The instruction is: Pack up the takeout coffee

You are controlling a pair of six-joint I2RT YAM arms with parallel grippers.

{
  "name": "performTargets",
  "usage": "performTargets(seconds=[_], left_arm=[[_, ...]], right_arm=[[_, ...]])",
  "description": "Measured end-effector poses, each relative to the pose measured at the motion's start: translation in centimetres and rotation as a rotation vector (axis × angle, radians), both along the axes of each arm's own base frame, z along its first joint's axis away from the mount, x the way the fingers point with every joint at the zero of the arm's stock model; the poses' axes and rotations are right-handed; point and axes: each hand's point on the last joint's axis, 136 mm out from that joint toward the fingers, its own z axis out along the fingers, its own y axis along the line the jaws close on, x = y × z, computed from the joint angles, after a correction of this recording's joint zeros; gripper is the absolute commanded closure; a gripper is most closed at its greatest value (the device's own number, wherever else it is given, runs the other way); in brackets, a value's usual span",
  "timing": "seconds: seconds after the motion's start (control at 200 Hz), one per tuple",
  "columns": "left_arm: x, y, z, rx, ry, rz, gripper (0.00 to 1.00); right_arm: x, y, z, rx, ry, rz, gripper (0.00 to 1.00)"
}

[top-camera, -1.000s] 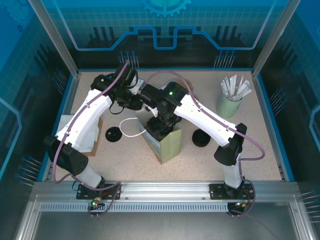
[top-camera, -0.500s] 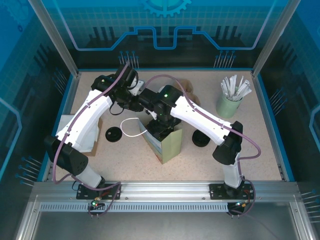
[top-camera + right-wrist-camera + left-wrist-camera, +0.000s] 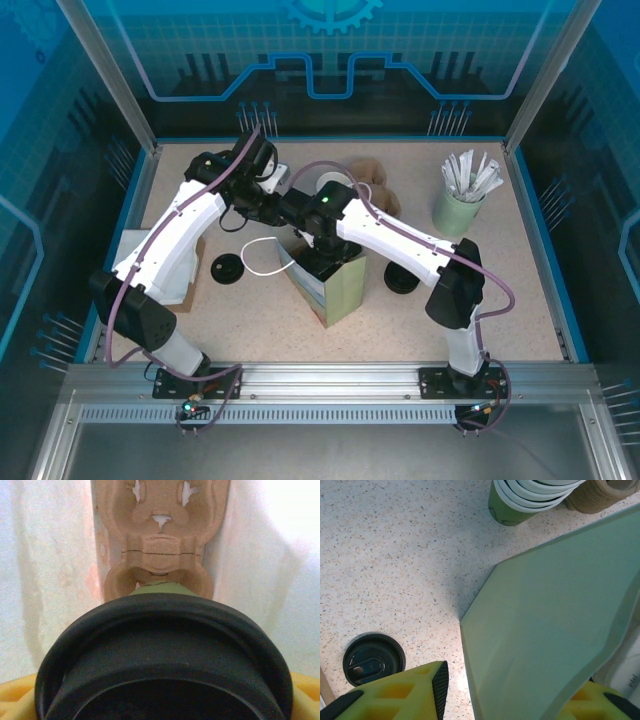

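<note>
- Small green paper cup (image 3: pixel 165 645) with black plastic lid: likely light, crushable; hold gently below the lid.
- The right gripper (image 3: pixel 160 702) clasps it; the left gripper (image 3: pixel 517 695) gapes astride the pale-green paper bag (image 3: pixel 550 620).

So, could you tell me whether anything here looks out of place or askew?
Nothing looks spilled or damaged. The pale green paper bag stands turned diagonally on the speckled table, and a round black plastic lid lies loose beside it. The lidded green paper cup looks level between the right fingers.
</note>
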Motion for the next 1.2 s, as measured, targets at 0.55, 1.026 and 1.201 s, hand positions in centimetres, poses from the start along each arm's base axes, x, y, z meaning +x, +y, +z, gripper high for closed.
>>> performTargets(seconds=[0.55, 1.026, 1.201], left_arm=[[0.2, 0.4, 0.0, 0.021, -0.009, 0.01, 0.54], [0.3, 0.8, -0.3, 0.046, -0.013, 0.021, 0.48], [0.3, 0.9, -0.3, 0.046, -0.013, 0.021, 0.46]], right_arm=[[0.2, -0.5, -1.7, 0.004, -0.002, -0.012, 0.24], [0.3, -0.9, -3.4, 0.014, 0.004, -0.024, 0.23], [0.2, -0.8, -3.8, 0.023, 0.005, -0.024, 0.23]])
